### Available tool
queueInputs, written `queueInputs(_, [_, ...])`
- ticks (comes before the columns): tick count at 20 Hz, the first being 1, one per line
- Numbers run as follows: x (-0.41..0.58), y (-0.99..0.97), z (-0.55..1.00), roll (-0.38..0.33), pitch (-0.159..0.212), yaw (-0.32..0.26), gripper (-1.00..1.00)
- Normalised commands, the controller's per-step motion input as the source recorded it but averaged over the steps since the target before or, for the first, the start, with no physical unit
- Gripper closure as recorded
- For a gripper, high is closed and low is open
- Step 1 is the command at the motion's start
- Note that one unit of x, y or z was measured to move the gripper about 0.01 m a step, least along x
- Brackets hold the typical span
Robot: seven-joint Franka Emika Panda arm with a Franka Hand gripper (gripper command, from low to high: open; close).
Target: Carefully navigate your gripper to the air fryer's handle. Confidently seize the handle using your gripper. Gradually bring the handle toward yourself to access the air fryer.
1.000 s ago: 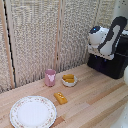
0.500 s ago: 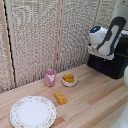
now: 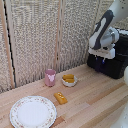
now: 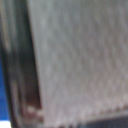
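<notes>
One arm is at work, and its hand (image 3: 103,58) hangs right against the front of the air fryer (image 3: 113,61), the black box that sits at the far end of the bench (image 3: 90,100), well apart from the pink cup (image 3: 50,77). I take the step in hand to be the gripping of the handle, which I cannot pick out from here, the arm being in front of it; the wrist view is a grey blur with a blue strip at one edge. Whether the fingers are spread or pressed together I cannot tell. To do this well, I judge the hand should sit square to the fryer's front, fingers either side of the bar, close firmly, then draw straight back and slowly, so the fryer does not slide along the bench. Counting outward from the fryer: one small bowl (image 3: 69,80) with yellow food in it, one pink cup just beside the bowl, one orange-yellow piece (image 3: 60,98) lying loose nearer the front, and one patterned plate (image 3: 33,111) farthest off.
</notes>
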Motion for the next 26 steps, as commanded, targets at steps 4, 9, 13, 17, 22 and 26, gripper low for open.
queueInputs(4, [0.0,0.56,-0.03,0.299,0.103,-0.055,1.0])
queueInputs(9, [0.0,0.66,-0.03,0.235,0.052,-0.083,1.0])
queueInputs(13, [0.0,0.67,0.0,0.216,0.013,-0.099,1.0])
queueInputs(17, [0.0,0.66,0.0,0.204,0.042,-0.103,1.0])
queueInputs(22, [0.002,0.6,-0.01,0.19,0.079,-0.13,1.0])
queueInputs(26, [-0.006,0.6,0.0,0.184,0.031,-0.134,1.0])
